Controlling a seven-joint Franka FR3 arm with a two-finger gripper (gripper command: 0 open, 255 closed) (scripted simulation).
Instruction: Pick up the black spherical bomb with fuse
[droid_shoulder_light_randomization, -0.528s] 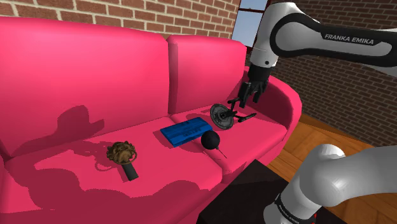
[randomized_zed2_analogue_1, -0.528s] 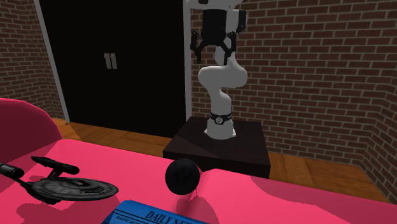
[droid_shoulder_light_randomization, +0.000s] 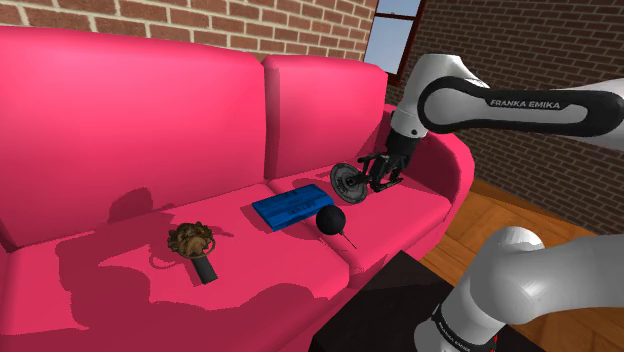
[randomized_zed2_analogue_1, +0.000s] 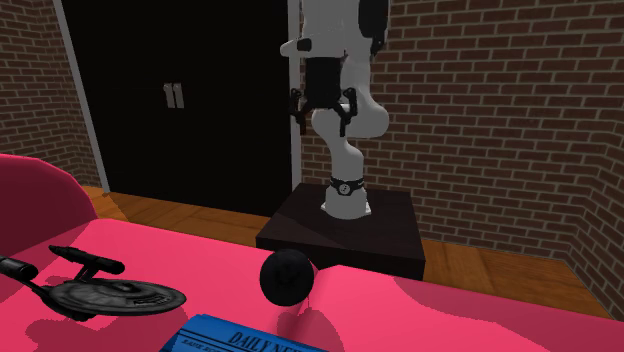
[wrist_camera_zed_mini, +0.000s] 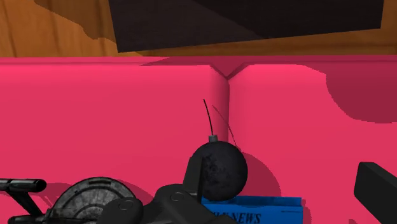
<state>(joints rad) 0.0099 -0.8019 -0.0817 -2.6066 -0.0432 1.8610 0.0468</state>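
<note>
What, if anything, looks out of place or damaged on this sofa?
Nothing stands out. The black bomb, blue newspaper and starship model lie whole on the pink sofa; nothing has spilled.

Shoulder camera: I look from beside stand (droid_shoulder_light_randomization: 380, 305), high, down and leftward over pink sofa (droid_shoulder_light_randomization: 150, 120) seat, at mid-range. Second exterior camera: I sit low on seat cushion, facing out past front edge to arm (randomized_zed2_analogue_1: 348, 125) and brick wall (randomized_zed2_analogue_1: 500, 120). Wrist camera: close above seat, facing sofa's front edge, wooden floor (wrist_camera_zed_mini: 38, 28) beyond. All three share bomb (droid_shoulder_light_randomization: 331, 218), blue newspaper (droid_shoulder_light_randomization: 291, 206) and grey starship model (droid_shoulder_light_randomization: 350, 182).
</note>
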